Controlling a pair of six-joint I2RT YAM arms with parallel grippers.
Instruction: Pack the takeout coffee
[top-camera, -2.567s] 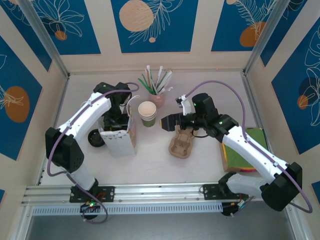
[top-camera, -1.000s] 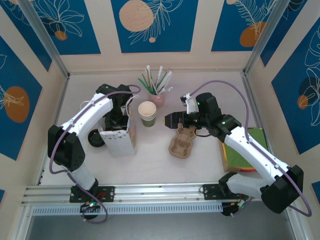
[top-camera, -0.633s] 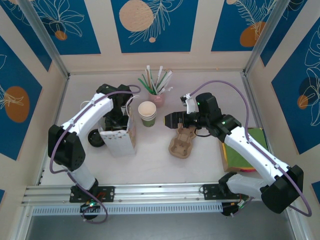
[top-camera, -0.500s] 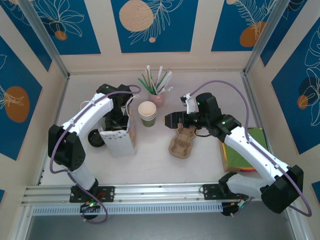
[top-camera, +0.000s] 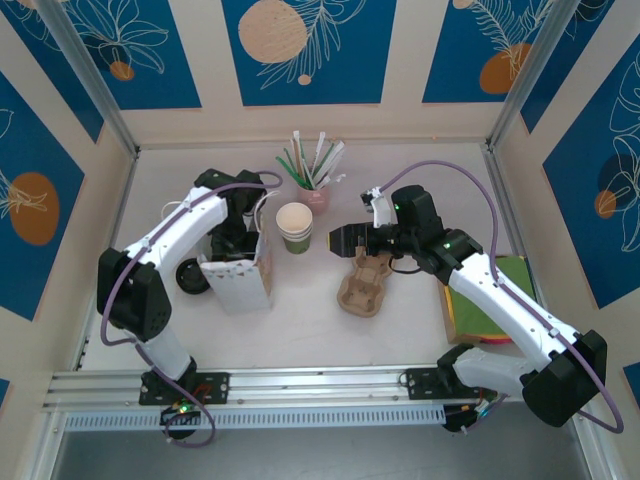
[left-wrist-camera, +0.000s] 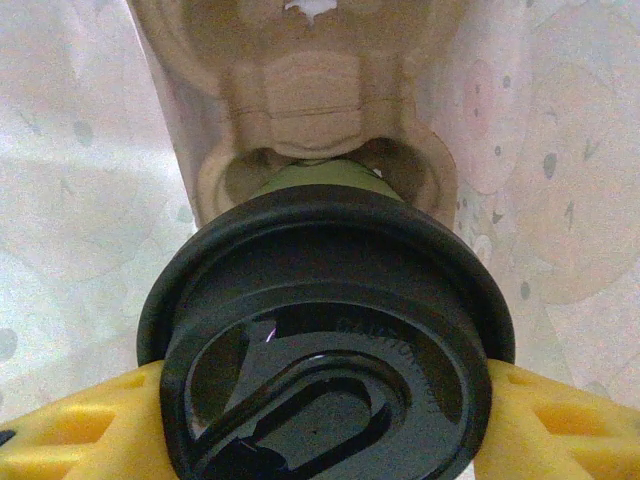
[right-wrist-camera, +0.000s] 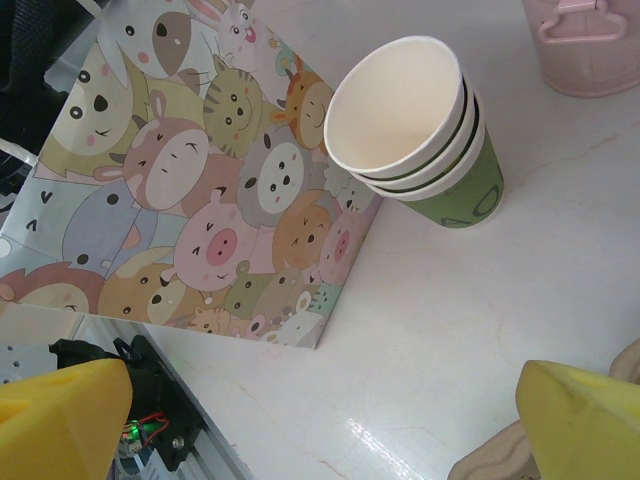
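Observation:
The takeout coffee (left-wrist-camera: 325, 330), a green cup under a round black lid, fills the left wrist view. My left gripper (left-wrist-camera: 325, 400) is shut on it, with a yellow finger (left-wrist-camera: 70, 440) pressed against each side of the lid. The cup's base sits in a pocket of a brown pulp carrier (left-wrist-camera: 300, 100) with printed bag walls on both sides. From above, the left gripper (top-camera: 233, 243) reaches down into the open top of the cartoon-animal paper bag (top-camera: 238, 280). My right gripper (top-camera: 340, 240) stands open and empty over a second pulp carrier (top-camera: 365, 283); its fingertips (right-wrist-camera: 60, 410) are wide apart.
A stack of lidless green cups (top-camera: 295, 228) stands just right of the bag, with a pink cup of straws (top-camera: 315, 192) behind it. A black round object (top-camera: 190, 278) lies left of the bag. Flat green and coloured sheets (top-camera: 495, 295) lie at the right.
Since the earliest frame the right gripper has shifted slightly right and the left arm has settled a little at the bag. Over the last second nothing visibly moved.

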